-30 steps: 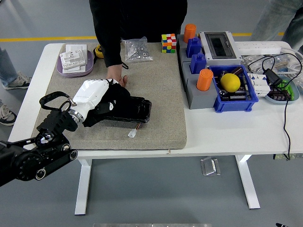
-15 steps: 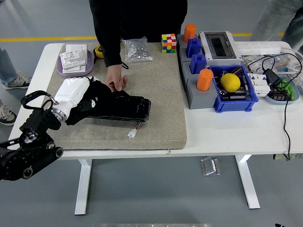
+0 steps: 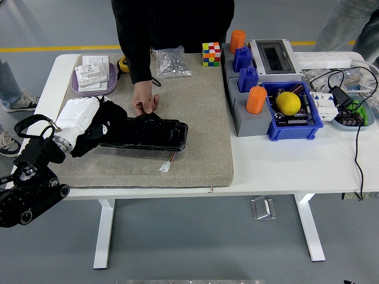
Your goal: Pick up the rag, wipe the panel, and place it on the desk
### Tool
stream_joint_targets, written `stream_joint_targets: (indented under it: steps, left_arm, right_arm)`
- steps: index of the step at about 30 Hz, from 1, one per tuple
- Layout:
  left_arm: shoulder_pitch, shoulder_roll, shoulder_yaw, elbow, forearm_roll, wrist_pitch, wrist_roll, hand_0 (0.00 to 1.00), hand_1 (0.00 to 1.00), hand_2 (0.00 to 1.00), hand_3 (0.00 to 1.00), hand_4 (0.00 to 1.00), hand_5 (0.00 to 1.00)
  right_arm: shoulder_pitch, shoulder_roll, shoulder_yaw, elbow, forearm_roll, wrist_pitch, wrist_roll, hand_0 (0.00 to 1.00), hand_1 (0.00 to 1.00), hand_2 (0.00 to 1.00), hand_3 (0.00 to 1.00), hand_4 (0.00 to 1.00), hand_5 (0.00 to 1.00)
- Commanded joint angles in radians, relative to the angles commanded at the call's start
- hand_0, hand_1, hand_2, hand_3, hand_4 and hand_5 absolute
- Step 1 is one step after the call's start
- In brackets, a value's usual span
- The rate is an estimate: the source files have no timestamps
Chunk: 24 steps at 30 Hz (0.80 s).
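Reaching in from the left, the left hand (image 3: 95,121) is laid on the near-left end of the black panel (image 3: 155,135), which lies flat on the grey mat (image 3: 201,106). The black rag (image 3: 121,127) appears to be pressed beneath it, though rag and panel are hard to tell apart and the finger grip cannot be made out. The panel's far edge is steadied by a person's hand (image 3: 144,99). A small white connector (image 3: 165,167) is trailed from its front.
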Motion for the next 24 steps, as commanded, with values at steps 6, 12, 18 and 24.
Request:
stream_joint_targets:
  steps: [6, 12, 18, 24]
  left_arm:
    - [-0.001, -0.007, 0.002, -0.002, -0.003, 0.001, 0.000, 0.214, 0.140, 0.656, 0.682, 0.463, 0.002]
    - [-0.013, -0.029, 0.022, -0.008, -0.009, 0.001, 0.002, 0.214, 0.140, 0.657, 0.682, 0.463, 0.002]
    - [-0.038, -0.056, 0.044, -0.026, -0.015, 0.001, 0.007, 0.214, 0.140, 0.657, 0.682, 0.463, 0.002]
    - [-0.065, -0.090, 0.069, -0.035, -0.021, 0.001, 0.012, 0.214, 0.140, 0.658, 0.683, 0.464, 0.002]
  right_arm:
    - [0.001, -0.001, -0.001, -0.001, 0.001, 0.001, 0.000, 0.785, 0.703, 0.725, 0.664, 0.998, 0.564]
    - [0.003, -0.005, -0.002, -0.001, 0.001, 0.002, 0.000, 0.785, 0.702, 0.725, 0.663, 0.998, 0.564]
    - [0.005, -0.008, -0.004, -0.002, 0.002, 0.004, 0.001, 0.785, 0.702, 0.725, 0.665, 0.998, 0.565]
    - [0.007, -0.011, -0.007, -0.001, 0.002, 0.005, 0.003, 0.785, 0.702, 0.725, 0.665, 0.998, 0.565]
